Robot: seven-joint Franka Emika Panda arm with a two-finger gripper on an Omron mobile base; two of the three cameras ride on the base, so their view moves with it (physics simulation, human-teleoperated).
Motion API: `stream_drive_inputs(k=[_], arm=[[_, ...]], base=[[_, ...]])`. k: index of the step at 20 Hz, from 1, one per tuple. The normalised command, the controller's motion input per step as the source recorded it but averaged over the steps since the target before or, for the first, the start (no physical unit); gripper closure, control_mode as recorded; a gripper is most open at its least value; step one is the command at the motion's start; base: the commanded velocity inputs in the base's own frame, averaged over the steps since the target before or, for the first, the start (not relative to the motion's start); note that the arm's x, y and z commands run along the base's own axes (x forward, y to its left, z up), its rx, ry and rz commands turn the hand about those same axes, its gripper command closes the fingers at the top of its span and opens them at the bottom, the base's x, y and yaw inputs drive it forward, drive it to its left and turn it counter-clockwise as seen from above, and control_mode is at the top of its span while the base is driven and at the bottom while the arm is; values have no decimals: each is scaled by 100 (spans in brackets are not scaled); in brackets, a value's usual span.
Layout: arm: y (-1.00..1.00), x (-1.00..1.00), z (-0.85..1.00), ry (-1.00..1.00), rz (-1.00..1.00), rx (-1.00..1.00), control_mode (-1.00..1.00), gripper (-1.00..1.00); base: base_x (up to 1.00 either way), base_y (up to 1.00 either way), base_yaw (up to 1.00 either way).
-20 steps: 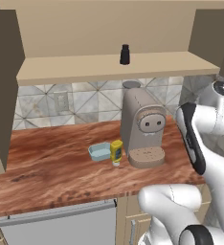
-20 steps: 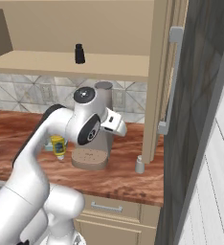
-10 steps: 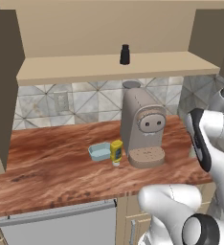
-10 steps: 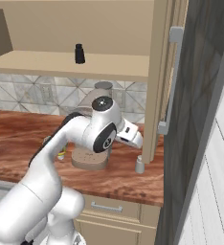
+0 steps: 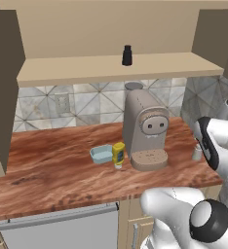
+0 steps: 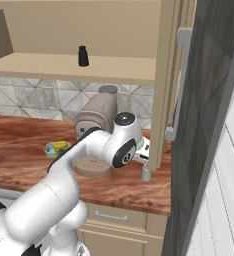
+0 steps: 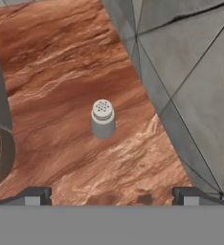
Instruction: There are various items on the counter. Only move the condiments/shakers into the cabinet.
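Note:
A small grey-white shaker (image 7: 103,118) stands upright on the reddish wood counter (image 7: 61,72), close to the tiled side wall. My gripper (image 7: 111,196) hangs above it, open, with nothing between its fingertips (image 7: 37,195). The same shaker (image 6: 146,173) shows just below my hand at the counter's right end, and beside my arm (image 5: 197,152). A short black shaker (image 5: 127,55) stands on the cabinet shelf (image 5: 111,68). The yellow squeeze bottle (image 5: 118,154) is upright on the counter, left of the coffee machine.
The big beige coffee machine (image 5: 144,131) stands mid-counter, left of my hand. A light-blue dish (image 5: 101,154) lies against the yellow bottle. The cabinet's open door (image 6: 161,85) hangs right next to my hand. Tiled wall (image 7: 190,72) closes off the right end.
My arm has swung right, from in front of the coffee machine to over the grey-white shaker at the counter's right end. The jaws stayed open.

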Motion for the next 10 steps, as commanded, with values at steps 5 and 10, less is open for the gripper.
stream_drive_inputs(k=[5,10], arm=[[-4,20,-36,14,0,-1,-100,-100],[-9,15,-30,6,0,0,-100,-100]], base=[[0,0,0],[0,0,0]])
